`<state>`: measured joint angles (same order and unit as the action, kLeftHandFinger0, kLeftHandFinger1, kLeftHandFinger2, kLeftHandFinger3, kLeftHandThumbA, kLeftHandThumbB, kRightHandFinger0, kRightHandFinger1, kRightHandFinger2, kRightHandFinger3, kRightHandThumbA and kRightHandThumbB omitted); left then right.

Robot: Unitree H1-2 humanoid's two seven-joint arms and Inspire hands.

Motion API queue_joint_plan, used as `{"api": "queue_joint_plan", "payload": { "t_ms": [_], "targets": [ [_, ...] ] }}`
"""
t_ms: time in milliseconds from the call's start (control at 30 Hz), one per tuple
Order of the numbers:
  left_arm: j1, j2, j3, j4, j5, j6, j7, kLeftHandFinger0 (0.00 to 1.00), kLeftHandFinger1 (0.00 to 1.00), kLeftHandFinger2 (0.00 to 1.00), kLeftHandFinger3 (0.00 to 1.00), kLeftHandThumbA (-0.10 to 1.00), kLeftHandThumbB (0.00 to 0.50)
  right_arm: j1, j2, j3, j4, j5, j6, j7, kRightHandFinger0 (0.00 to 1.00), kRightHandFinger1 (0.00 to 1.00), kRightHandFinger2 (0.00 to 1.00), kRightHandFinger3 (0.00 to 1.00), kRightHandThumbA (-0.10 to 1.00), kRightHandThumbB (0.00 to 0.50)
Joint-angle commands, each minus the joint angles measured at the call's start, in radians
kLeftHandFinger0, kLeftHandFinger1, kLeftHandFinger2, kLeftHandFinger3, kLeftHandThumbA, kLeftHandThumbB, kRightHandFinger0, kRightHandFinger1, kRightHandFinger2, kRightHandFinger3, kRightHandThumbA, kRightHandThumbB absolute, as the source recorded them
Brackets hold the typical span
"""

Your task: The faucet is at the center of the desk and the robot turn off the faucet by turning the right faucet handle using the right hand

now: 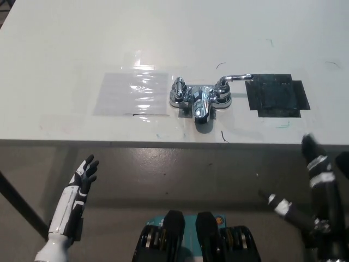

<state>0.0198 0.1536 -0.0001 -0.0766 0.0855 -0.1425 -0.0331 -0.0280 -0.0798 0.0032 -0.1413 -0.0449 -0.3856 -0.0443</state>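
Observation:
A chrome faucet [200, 99] stands at the middle of the white desk [174, 38], its spout pointing toward the front edge. Its right handle [233, 79] is a lever pointing right, over the edge of a black tape patch. The left handle [178, 88] is a lever too, seen nearly end-on. My black right hand [313, 185] hangs open below the desk's front edge at the lower right, well short of the faucet and touching nothing. My white left hand [83, 177] rests open at the lower left, also below the desk edge.
A black tape patch [277, 95] lies right of the faucet and a clear glossy sheet [133, 93] left of it. The grey floor [174, 174] shows below the desk's front edge. A dark table leg [19, 204] crosses the lower left.

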Motion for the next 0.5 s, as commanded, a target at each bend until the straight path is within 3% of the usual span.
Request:
{"api": "queue_joint_plan", "payload": {
  "t_ms": [0, 100, 133, 333, 467],
  "targets": [
    [-0.02, 0.004, -0.01, -0.045, -0.005, -0.042, -0.015, 1.0, 1.0, 1.0, 1.0, 1.0, 0.299, -0.134, -0.075, -0.052, -0.08, 0.066, 0.02, 0.024, 1.0, 1.0, 1.0, 1.0, 1.0, 0.236],
    [-0.017, -0.006, -0.019, -0.054, 0.0, -0.042, -0.015, 1.0, 1.0, 1.0, 1.0, 1.0, 0.295, -0.223, -0.134, -0.084, -0.074, 0.114, 0.112, 0.043, 1.0, 1.0, 1.0, 1.0, 1.0, 0.25],
    [-0.014, -0.006, -0.023, -0.06, 0.008, -0.041, -0.016, 1.0, 1.0, 1.0, 1.0, 1.0, 0.295, -0.271, -0.163, -0.094, -0.047, 0.136, 0.141, 0.055, 1.0, 1.0, 1.0, 1.0, 1.0, 0.28],
    [-0.012, -0.007, -0.039, -0.072, 0.007, -0.048, -0.026, 1.0, 1.0, 1.0, 1.0, 1.0, 0.255, -0.515, -0.296, -0.089, 0.185, 0.25, 0.204, 0.192, 1.0, 1.0, 1.0, 1.0, 1.0, 0.305],
    [-0.009, -0.006, -0.047, -0.072, 0.003, -0.052, -0.027, 1.0, 1.0, 1.0, 1.0, 1.0, 0.252, -0.65, -0.322, -0.073, 0.3, 0.268, 0.245, 0.241, 1.0, 1.0, 1.0, 1.0, 1.0, 0.273]
  ]
}}
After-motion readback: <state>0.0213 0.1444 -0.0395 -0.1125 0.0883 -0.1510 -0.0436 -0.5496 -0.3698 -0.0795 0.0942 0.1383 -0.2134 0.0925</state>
